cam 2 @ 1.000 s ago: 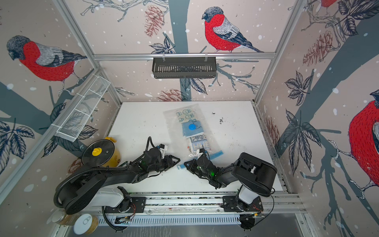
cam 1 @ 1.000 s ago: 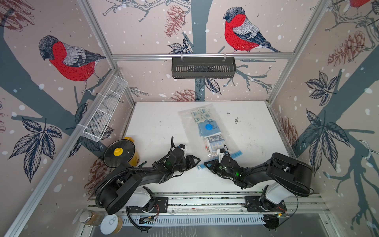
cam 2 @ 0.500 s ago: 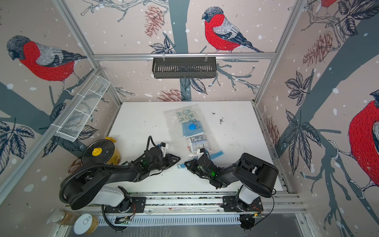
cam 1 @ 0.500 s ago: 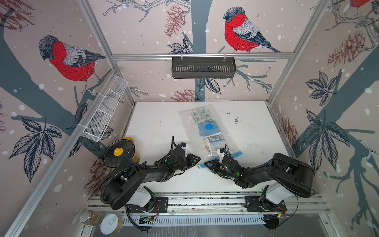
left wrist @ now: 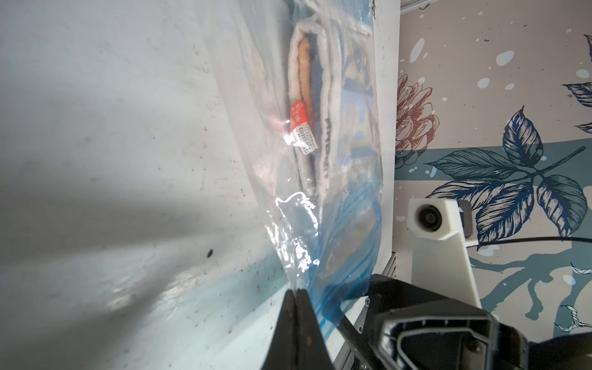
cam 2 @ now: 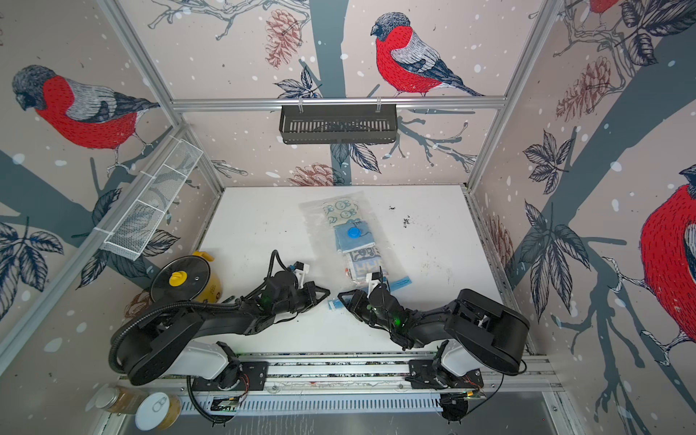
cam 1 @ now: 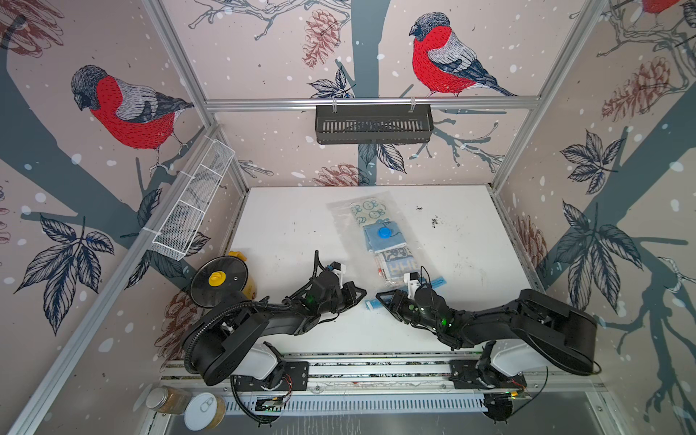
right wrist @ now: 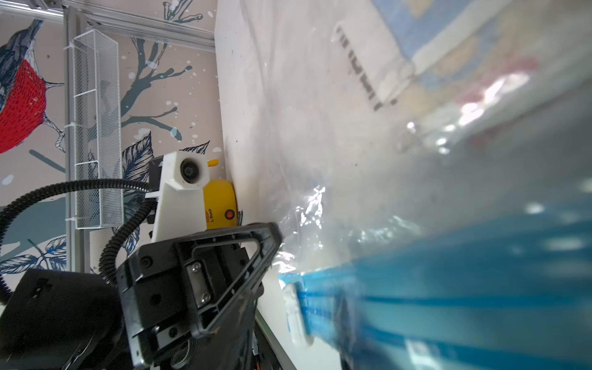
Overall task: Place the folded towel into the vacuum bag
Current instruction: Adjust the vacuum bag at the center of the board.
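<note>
Top views, vacuum bag (cam 1: 341, 211): flat on the white worktop (cam 1: 293, 233), running lengthwise from the back toward the arms, with its blue zip strip (cam 1: 435, 281) at the end nearest them; the same in both top views.
Top views, valve cap (cam 1: 384, 232): round and blue, on the bag's upper face about halfway along.
Top views, folded towel (cam 1: 395, 265): inside the bag at the zip end; two more folded cloths (cam 1: 367, 211) lie deeper in.
Top views, left hand (cam 1: 362, 293): low over the worktop at the bag's near corner.
Top views, right hand (cam 1: 379, 296): tip to tip with the left hand, just beside it at the zip strip; how wide it stands cannot be told.
Left wrist, left hand: fingers (left wrist: 290, 320) pressed together, pinching a fold of the bag's clear plastic beside the zip strip.
Left wrist, folded towel: inside the bag, with a red tag (left wrist: 299, 118) on its edge.
Right wrist, left hand: tip against the clear plastic, just beside the white slider clip (right wrist: 294, 315) at the zip strip's end.
Right wrist, right hand: the bag fills the view close up; its opening cannot be told here either.
Right wrist, yellow pot (right wrist: 221, 205): past the worktop's edge, behind the left hand.
</note>
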You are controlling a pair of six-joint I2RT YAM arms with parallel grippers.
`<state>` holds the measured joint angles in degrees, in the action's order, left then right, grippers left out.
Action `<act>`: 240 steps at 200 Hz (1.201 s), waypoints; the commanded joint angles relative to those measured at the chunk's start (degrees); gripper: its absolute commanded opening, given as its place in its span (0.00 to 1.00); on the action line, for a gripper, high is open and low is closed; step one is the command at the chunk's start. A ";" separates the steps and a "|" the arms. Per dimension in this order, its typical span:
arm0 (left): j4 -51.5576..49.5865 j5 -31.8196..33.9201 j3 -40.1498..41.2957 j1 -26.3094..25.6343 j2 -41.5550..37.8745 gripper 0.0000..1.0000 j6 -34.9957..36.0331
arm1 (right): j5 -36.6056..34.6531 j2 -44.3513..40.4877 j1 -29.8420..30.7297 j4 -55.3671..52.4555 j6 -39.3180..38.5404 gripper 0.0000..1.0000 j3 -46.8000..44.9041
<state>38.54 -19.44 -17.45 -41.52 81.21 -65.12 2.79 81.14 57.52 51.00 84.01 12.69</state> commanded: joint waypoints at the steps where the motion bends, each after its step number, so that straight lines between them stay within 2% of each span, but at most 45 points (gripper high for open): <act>1: 3.40 0.18 -0.20 -0.45 -0.26 0.00 -1.99 | -3.67 -3.45 1.47 -3.63 3.69 0.48 -0.95; 36: 2.97 0.87 -1.79 -1.06 -0.61 0.00 -2.85 | -8.03 -7.44 5.51 -5.39 7.44 0.51 -2.55; 77: 2.48 1.14 -2.97 -1.63 -0.14 0.00 -3.35 | -11.23 -6.73 8.53 0.17 10.50 0.55 -4.51; 117: 3.05 -0.05 -3.13 -2.56 1.60 0.00 -4.16 | -13.71 -5.70 9.73 4.91 8.13 0.54 -3.93; 197: -1.74 -0.15 -2.13 -2.69 -1.68 0.00 -2.54 | -17.75 5.31 13.10 17.57 10.71 0.52 -4.66; 240: -0.85 -1.29 -1.84 -2.69 -0.23 0.00 -2.43 | -18.69 10.12 13.76 26.55 11.18 0.43 -5.40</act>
<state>36.49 -19.40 -19.40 -44.16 80.36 -67.92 -14.35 89.41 70.89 69.14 94.52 7.44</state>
